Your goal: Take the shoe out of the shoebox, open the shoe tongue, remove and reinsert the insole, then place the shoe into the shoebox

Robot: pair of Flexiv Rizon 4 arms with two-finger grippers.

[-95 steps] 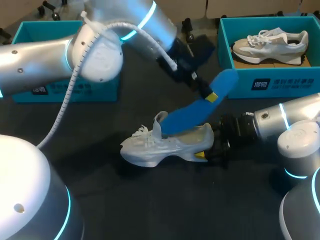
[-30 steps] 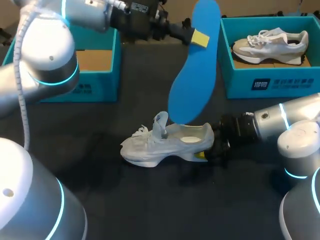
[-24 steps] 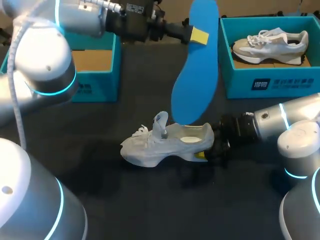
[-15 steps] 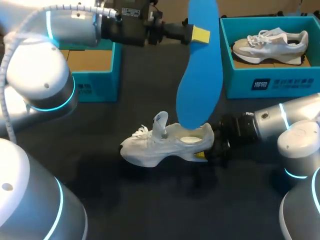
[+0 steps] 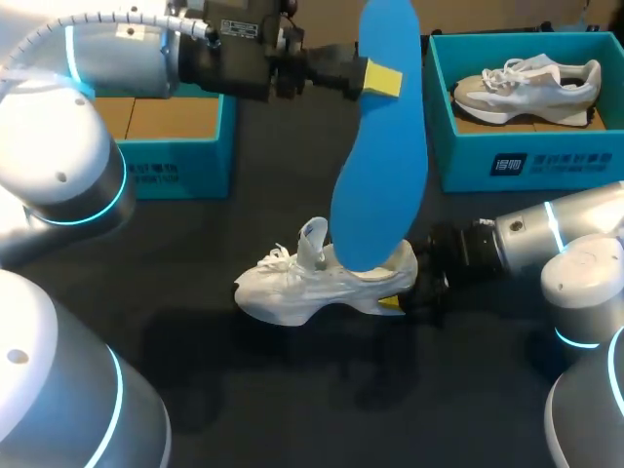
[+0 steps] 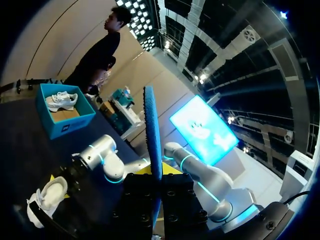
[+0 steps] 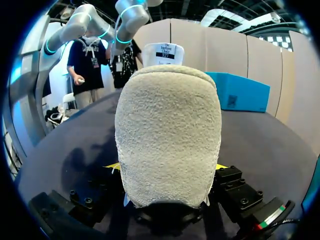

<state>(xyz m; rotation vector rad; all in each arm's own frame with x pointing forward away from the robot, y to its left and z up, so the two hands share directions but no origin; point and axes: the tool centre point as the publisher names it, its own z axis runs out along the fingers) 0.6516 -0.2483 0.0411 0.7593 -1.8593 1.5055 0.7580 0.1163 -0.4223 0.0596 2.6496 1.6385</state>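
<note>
Dark table [image 5: 292, 400] in front of me. White shoe [image 5: 292, 288] mid-table, toe toward my left. Two open teal shoeboxes at the back, well apart: left shoebox [image 5: 180, 171] at my left, right shoebox [image 5: 526, 161] at my right with a second shoe [image 5: 526, 83] inside.

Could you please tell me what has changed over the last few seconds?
The left gripper drew the blue insole up out of the white shoe, turned it upright, and now holds it clear of the shoe. The right gripper stays shut on the shoe's heel. The white shoe and the beige shoe in its shoebox have not moved.
</note>
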